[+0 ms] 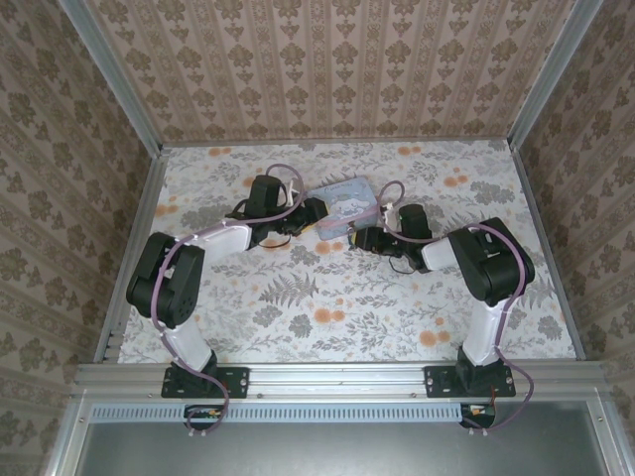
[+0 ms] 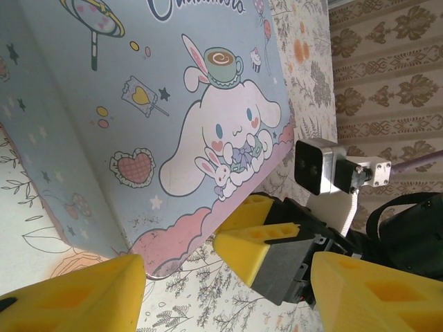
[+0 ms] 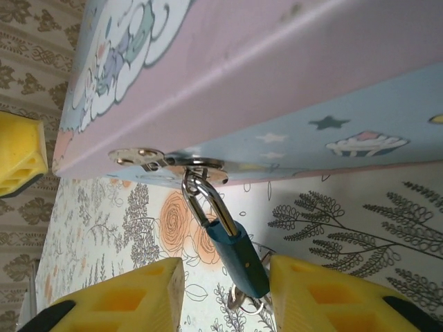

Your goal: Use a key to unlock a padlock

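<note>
Hanging from the hasp [image 3: 166, 162] of the tin [image 3: 277, 83], the padlock [image 3: 239, 252] dangles between the right gripper's [image 3: 225, 290] open fingers. Small, hard, slick, free to swing: I'd pinch its blue body across the flats. Left gripper [image 2: 221, 297] gapes wide beside the tin.

Overhead view bright and even; my arms [image 1: 213, 241] cast only faint soft shadows on the floor [image 1: 337, 297]. At my right wrist the padlock [image 3: 239, 252] reads sharp, shackle [image 3: 216, 202] glinting, while my near yellow fingers [image 3: 332, 297] blur slightly at the frame edge.
</note>
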Tool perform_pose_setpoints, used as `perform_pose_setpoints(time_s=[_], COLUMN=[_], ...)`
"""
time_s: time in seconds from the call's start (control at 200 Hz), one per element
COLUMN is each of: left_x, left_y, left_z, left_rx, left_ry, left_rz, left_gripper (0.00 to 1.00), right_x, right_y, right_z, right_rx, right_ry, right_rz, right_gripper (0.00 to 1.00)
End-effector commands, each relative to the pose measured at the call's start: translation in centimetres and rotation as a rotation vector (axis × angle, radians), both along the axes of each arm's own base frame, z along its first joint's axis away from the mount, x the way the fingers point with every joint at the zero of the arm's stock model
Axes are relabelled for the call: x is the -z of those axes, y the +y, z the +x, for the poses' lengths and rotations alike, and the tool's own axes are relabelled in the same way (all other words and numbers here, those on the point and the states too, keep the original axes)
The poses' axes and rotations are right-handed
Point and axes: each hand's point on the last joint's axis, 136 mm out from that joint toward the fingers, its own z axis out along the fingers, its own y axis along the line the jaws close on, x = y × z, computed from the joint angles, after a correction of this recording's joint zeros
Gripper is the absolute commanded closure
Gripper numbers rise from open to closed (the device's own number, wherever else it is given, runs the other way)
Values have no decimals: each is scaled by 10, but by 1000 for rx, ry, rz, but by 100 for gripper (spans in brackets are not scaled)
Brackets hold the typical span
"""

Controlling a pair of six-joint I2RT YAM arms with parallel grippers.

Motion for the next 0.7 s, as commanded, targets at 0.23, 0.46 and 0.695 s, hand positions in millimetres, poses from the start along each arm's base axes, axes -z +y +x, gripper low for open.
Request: perform_pose_setpoints(time_s=[0.23,0.46,0.695], left_x=[-7,-7,-4], left_y=[-3,-4,-2], left_z=[7,9,11], left_rx=[9,8,4], left_ry=[-25,-27,-25], left_rz=[-30,-29,-28], left_gripper=[35,35,35], right_x=[11,16,16], right_y=[4,9,7], right_z=[0,-1,0], right_rx=[-18,-23,-2], right_ry=[13,25,35], right_rz=[-24,-32,-29], right_gripper=[63,71,94])
